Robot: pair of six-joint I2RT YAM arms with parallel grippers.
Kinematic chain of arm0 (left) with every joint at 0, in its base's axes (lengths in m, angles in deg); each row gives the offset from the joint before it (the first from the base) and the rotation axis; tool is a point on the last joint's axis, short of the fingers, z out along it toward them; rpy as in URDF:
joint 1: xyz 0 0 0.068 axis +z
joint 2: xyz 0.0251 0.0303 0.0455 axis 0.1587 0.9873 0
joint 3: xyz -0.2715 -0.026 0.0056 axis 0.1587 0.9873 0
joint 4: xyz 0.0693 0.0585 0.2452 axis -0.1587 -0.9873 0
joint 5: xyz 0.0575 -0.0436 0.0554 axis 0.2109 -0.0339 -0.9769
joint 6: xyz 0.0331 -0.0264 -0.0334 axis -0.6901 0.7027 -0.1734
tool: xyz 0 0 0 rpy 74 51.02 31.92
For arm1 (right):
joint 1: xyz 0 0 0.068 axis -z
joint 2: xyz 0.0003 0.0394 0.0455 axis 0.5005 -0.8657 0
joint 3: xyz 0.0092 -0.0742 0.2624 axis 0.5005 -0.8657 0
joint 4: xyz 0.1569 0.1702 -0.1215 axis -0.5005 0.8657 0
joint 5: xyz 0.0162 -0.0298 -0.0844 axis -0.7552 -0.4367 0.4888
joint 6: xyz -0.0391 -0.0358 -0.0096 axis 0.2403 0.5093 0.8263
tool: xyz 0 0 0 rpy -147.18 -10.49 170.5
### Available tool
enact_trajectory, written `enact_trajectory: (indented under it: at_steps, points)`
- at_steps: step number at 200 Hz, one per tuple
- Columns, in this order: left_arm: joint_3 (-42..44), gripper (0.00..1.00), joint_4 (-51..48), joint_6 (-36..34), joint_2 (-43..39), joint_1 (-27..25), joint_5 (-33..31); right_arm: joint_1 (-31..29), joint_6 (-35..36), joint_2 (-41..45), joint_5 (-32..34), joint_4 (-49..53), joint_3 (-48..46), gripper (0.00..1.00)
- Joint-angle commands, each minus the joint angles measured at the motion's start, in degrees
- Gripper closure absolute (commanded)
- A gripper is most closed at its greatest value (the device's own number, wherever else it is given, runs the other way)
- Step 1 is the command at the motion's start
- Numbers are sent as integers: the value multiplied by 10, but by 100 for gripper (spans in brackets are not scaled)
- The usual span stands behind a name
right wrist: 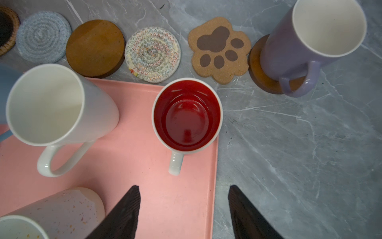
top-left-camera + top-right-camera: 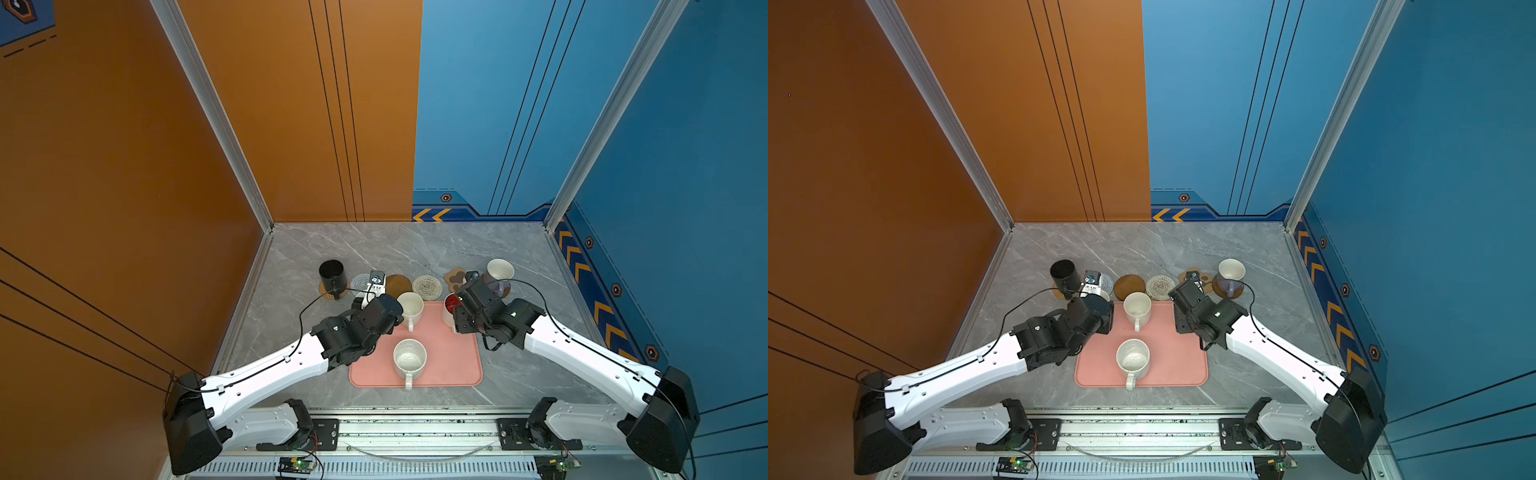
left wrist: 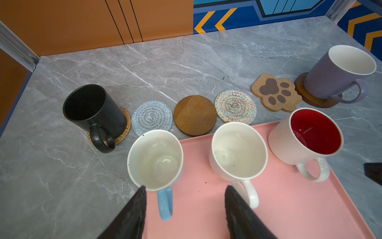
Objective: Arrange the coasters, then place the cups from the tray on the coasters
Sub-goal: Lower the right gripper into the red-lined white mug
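Pink tray [image 2: 453, 361] sits front-middle on the table [image 2: 374, 249], mugs on it. Both top views mostly bury the blue mug [image 3: 155, 159] under the left arm [image 2: 270, 374]; left wrist view shows it at the tray's corner, handle showing between the left gripper's [image 3: 186, 198] spread jaws, nothing gripped. Right gripper [image 1: 184, 196] gapes empty too, just short of the red-inside mug [image 1: 187, 115]. Black mug [image 2: 332, 276] and lavender mug [image 2: 498, 272] stand on the end coasters [image 3: 318, 102]; the four between are bare.
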Motion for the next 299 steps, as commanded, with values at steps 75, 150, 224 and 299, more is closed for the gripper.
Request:
enact_trajectory:
  at_steps: [75, 150, 224, 299]
  points:
    - [-12, 39, -11, -2, 26, -12, -17, 3, -35, -82, -5, -26, -5, 36]
    - [-6, 39, -7, -11, 22, -11, -18, 14, -61, -123, -11, -69, -28, 42]
    - [1, 39, -7, -11, 11, -3, -17, 17, -68, -166, -32, -93, -24, 48]
    - [8, 39, -7, -8, 10, 10, -9, 36, -74, -189, -28, -98, -23, 53]
